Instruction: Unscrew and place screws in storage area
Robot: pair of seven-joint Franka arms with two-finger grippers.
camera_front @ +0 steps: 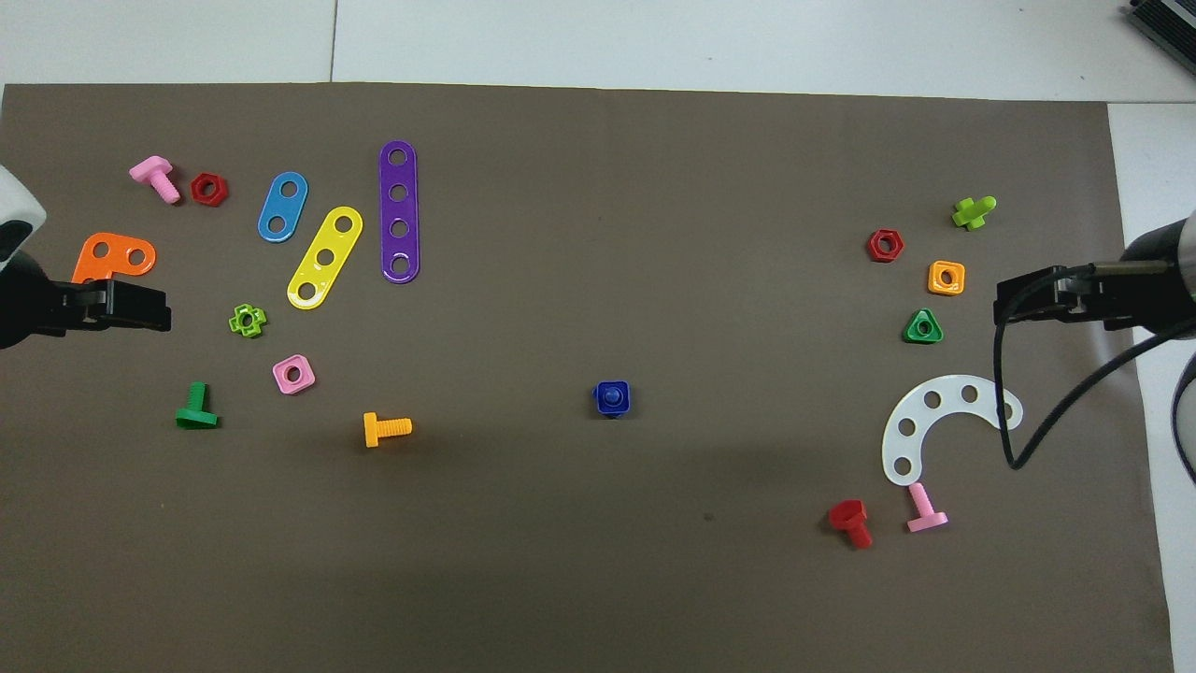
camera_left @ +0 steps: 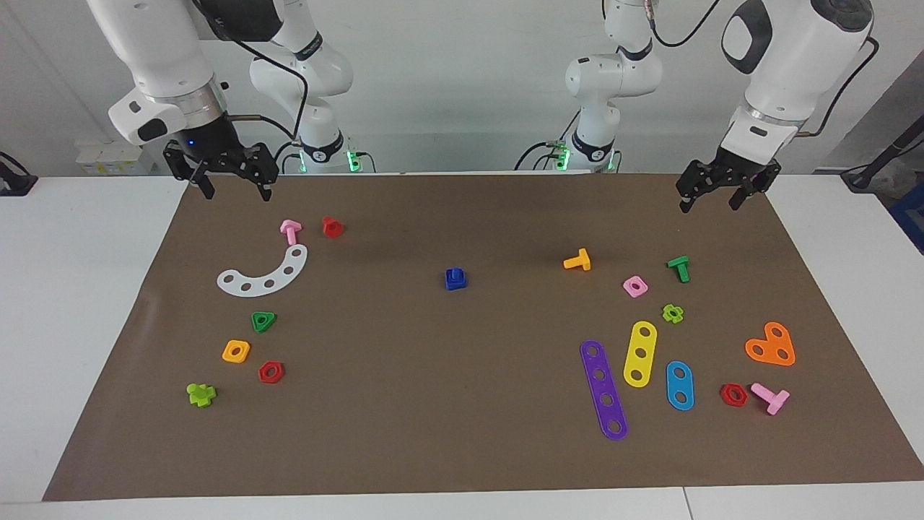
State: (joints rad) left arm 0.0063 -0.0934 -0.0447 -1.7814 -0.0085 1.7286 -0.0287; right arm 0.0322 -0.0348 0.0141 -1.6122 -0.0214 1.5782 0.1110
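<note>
You'll find the blue screw [camera_left: 455,277] at mat centre, seated in its blue square nut [camera_front: 612,398]. The storage area [camera_left: 249,318] lies toward the right arm's end, about nine o'clock in the facing view. Right gripper [camera_left: 231,189] and left gripper [camera_left: 711,196] hang spread and empty above the mat's two ends.

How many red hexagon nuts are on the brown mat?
2. One red nut lies beside the orange square nut toward the right arm's end; the other red nut lies beside a pink bolt toward the left arm's end.

Two glossy white jointed arms, dark grey joint bands, black left claw [camera_left: 711,195], black right claw [camera_left: 232,180], trailing black cables, green base lights
</note>
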